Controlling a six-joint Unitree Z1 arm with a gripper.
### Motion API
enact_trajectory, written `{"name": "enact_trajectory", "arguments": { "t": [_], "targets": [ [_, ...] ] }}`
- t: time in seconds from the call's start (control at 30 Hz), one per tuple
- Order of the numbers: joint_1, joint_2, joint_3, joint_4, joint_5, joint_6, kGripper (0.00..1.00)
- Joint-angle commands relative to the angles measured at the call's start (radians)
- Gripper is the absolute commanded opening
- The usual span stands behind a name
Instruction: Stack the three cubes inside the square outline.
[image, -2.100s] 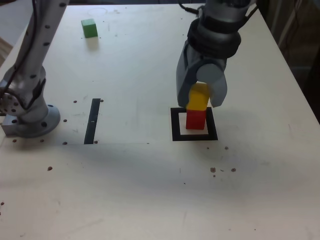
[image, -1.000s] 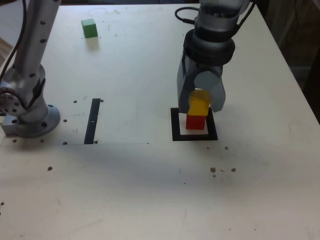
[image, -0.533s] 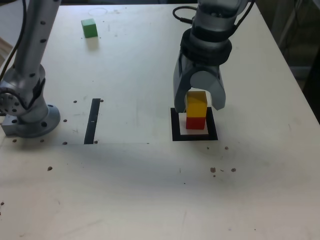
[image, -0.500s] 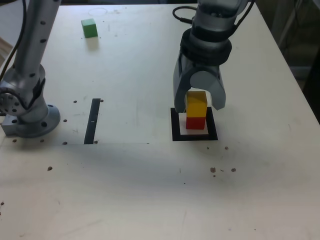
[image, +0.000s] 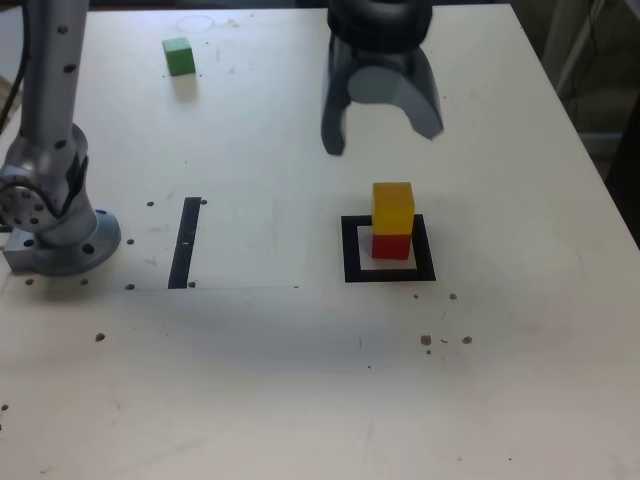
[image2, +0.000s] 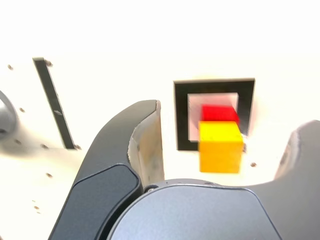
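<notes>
Where the yellow cube sits atop the red cube inside the square outline, it hides the red top fully. Gripper: jaws wide apart, holding 0 cubes, clear of the stack; curved grey fingers, upper body cropped. 1 green cube, matte, lies well apart, near the far edge of the white table.

I see a pale, glossy tabletop spread wide, speckled with small dark marks and crossed by a thin seam. A soft sheen lies over its surface. On it, toward the exterior view's left, a straight black strip lies flat. Beyond the edge at the exterior view's right, the room falls into shadow, its details too dim for me to name.
</notes>
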Motion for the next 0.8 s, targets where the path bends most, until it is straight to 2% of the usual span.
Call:
{"name": "enact_trajectory", "arguments": {
  "t": [0.0,0.23,0.47,0.77],
  "targets": [
    [0.048,-0.032,-0.002,0.017,0.014,0.047,1.00],
    [0.229,-0.122,0.010,0.071,0.083,0.200,1.00],
    [0.410,-0.168,0.029,0.071,0.114,0.331,1.00],
    [0.682,-0.147,0.031,0.034,0.148,0.478,1.00]
  ]
}}
